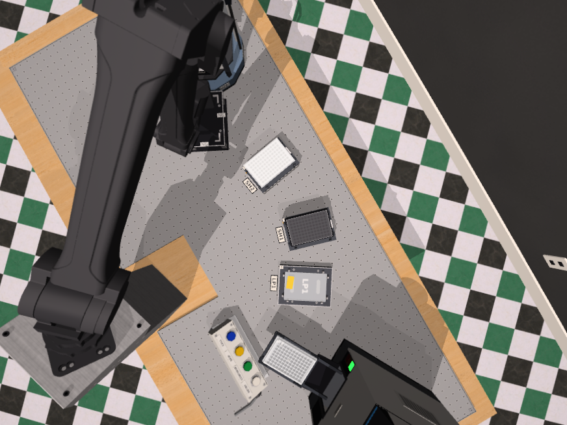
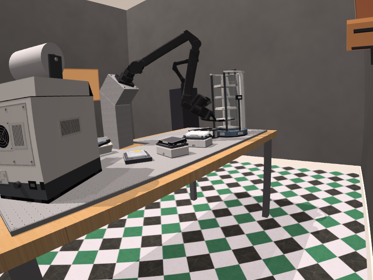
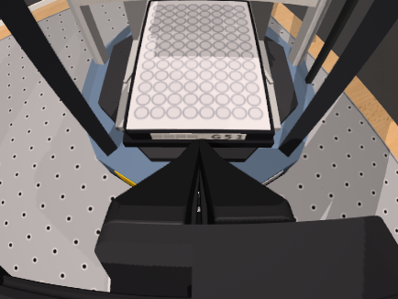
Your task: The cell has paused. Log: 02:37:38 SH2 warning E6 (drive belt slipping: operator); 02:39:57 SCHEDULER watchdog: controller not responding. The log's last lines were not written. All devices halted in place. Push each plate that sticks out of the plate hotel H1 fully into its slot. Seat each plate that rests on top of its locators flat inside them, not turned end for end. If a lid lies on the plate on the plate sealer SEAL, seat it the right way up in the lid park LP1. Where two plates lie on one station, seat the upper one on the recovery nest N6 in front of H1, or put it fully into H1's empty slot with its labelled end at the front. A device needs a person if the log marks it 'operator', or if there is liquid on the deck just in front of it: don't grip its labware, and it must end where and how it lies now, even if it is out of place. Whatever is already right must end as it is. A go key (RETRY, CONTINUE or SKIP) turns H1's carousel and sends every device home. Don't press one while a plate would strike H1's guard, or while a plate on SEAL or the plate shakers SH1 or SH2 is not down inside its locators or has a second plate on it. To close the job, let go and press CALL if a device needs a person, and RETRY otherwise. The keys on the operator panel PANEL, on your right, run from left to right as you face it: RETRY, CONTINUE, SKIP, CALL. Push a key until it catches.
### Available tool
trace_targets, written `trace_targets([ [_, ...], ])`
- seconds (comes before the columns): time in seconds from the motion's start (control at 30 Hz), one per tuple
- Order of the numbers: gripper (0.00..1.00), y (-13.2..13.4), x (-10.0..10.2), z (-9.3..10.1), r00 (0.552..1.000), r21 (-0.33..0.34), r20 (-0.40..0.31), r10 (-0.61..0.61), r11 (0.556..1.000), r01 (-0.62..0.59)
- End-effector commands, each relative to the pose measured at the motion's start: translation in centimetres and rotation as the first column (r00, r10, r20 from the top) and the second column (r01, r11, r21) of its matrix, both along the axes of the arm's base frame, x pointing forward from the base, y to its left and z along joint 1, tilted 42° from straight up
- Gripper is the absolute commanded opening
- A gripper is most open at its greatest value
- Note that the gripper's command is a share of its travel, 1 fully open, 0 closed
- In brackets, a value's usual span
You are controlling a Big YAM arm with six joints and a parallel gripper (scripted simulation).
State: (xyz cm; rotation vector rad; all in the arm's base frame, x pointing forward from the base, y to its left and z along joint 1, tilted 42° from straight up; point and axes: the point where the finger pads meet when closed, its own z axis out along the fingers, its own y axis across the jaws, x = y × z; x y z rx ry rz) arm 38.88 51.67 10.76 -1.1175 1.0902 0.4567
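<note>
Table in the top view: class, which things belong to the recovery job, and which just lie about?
Job: closed gripper, carousel plate, white plate on shaker, black plate, lid park, key panel, sealer plate.
About: wall socket, paper roll.
</note>
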Motion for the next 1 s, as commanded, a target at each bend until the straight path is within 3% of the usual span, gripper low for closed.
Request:
trace_targets([
  [0.0, 0.0, 0.8, -0.5, 1.0, 1.0, 0.006, 0.003, 0.011, 1.0, -0.011],
  [0.97, 0.0, 2.1, -0.5, 1.9, 1.0, 0.01, 0.008, 0.016, 1.0, -0.016],
])
